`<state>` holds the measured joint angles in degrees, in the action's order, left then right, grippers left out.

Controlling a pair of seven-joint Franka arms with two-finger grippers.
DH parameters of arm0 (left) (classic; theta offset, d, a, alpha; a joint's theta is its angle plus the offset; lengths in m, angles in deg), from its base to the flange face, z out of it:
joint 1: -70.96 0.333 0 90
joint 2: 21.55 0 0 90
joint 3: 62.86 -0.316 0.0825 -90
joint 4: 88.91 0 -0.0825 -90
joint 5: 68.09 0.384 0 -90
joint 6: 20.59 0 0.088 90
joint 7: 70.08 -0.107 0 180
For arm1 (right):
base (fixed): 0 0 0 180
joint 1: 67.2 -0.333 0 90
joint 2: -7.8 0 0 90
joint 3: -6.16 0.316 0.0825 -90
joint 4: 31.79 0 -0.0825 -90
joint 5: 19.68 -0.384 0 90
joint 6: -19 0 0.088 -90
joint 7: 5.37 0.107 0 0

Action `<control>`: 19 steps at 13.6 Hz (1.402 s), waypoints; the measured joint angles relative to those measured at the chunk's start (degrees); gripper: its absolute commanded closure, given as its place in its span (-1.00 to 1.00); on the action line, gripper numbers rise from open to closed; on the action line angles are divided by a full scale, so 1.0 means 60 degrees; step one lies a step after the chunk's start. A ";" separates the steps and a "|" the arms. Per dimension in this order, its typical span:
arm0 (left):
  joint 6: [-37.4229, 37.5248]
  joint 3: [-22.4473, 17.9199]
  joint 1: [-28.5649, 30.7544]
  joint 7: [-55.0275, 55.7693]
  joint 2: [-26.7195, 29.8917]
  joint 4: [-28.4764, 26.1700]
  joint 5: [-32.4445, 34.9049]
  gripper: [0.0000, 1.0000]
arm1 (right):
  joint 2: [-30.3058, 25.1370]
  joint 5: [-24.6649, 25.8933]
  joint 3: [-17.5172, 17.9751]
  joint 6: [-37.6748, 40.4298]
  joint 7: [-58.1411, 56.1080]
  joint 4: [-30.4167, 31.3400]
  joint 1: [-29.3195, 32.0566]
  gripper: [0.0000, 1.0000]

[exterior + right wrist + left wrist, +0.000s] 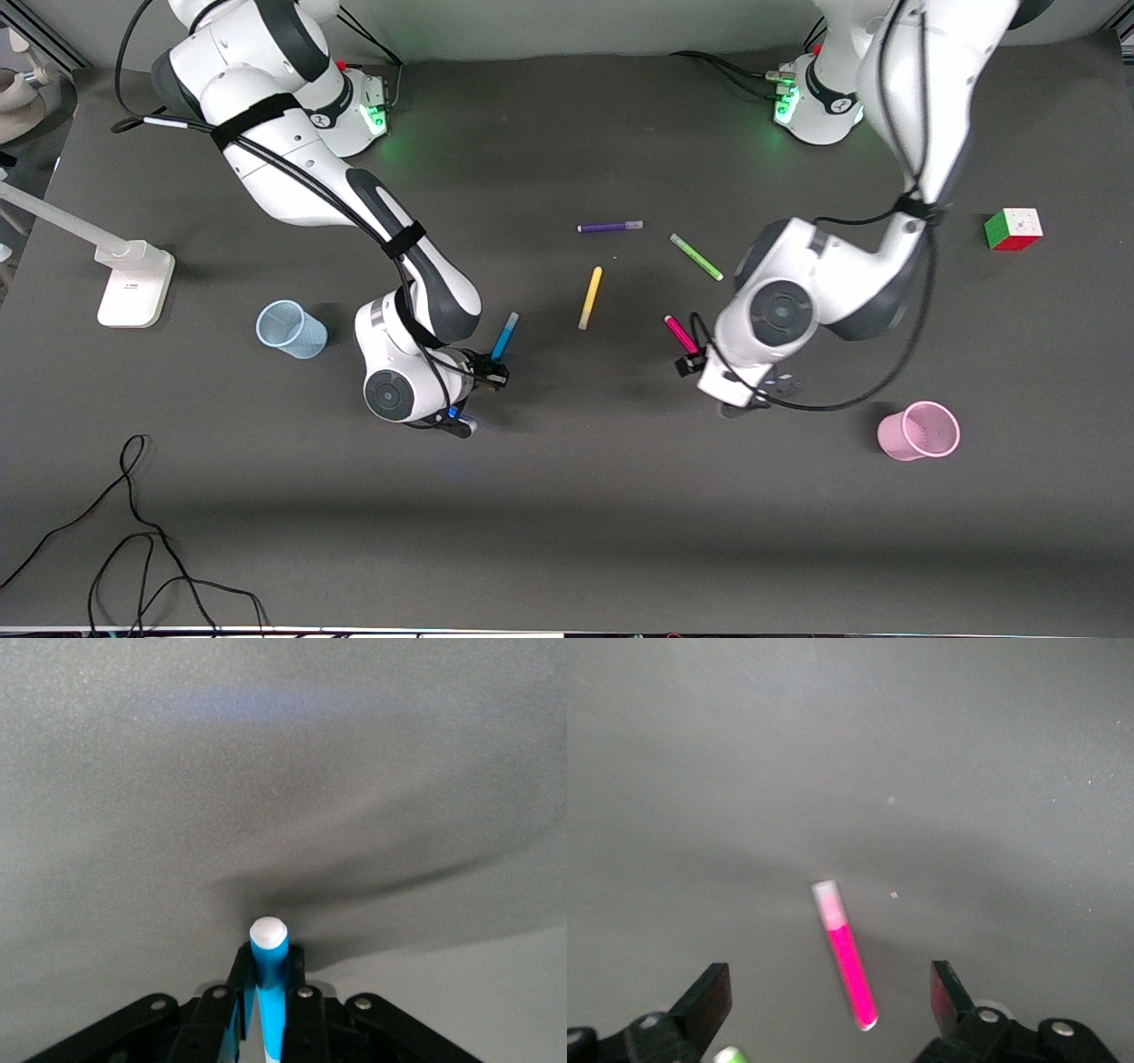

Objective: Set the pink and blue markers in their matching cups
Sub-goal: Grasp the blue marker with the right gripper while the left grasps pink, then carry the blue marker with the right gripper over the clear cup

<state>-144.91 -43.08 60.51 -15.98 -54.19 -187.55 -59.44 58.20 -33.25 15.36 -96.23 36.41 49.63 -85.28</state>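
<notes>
The blue marker was clamped in the right gripper, needing carriage toward the blue cup at its nine o'clock, while the pink marker lay ungrasped between the left gripper's spread fingers, the pink cup at four o'clock.

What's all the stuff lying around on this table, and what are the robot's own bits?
Blue marker: one, blue with pale cap, clamped in the right tool.
Pink marker: one, magenta, lying on the table under the left tool.
Yellow pen: one, mid-table.
Green pen: one, beside the left arm.
Purple pen: one, farther from the camera than the yellow pen.
Blue cup: one, pale blue, toward the right arm's end.
Pink cup: one, toward the left arm's end.
Puzzle cube: one, multicoloured, toward the left arm's end.
White stand: one, at the right arm's end.
Black cable: one, nearest the camera.
Right tool: shut on the blue marker.
Left tool: open, over the pink marker.
</notes>
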 measured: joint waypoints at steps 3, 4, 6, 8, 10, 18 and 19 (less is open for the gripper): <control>-0.1516 0.0001 -0.0287 0.0948 -0.0020 -0.1268 0.0393 -0.95 | -0.0224 0.0049 -0.0068 0.0357 0.0000 -0.0291 0.0152 1.00; -0.1960 0.0001 -0.0321 0.1090 -0.0015 -0.1600 0.0441 -0.93 | -0.0501 0.0110 -0.0190 0.0721 -0.0014 -0.0412 0.0214 1.00; -0.2610 -0.0012 -0.0321 0.1186 -0.0013 -0.2118 0.0475 -0.78 | -0.1418 0.0206 -0.0650 0.1458 -0.0268 -0.0521 0.0289 1.00; -0.2779 -0.0007 -0.0343 0.1318 -0.0011 -0.2328 0.0483 -0.50 | -0.2610 0.0261 -0.1334 0.1966 -0.1132 -0.0289 0.0318 1.00; -0.2805 -0.0006 -0.0385 0.1384 -0.0009 -0.2346 0.0487 -0.27 | -0.3890 0.0568 -0.2249 0.1949 -0.2604 0.0528 0.0347 1.00; -0.2807 -0.0006 -0.0533 0.1463 -0.0004 -0.2523 0.0499 0.49 | -0.8771 0.1984 -0.4447 -0.2908 -0.7105 0.7223 0.0418 1.00; -0.2809 -0.0007 -0.0534 0.1467 -0.0005 -0.2561 0.0499 0.83 | -0.9094 0.2139 -0.4433 -0.3724 -0.7105 0.8088 0.0353 1.00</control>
<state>-161.77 -43.12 57.31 -7.18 -54.22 -202.92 -56.45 3.63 -20.42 -11.24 -118.58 -6.22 98.16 -83.16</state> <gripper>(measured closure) 0.581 0.828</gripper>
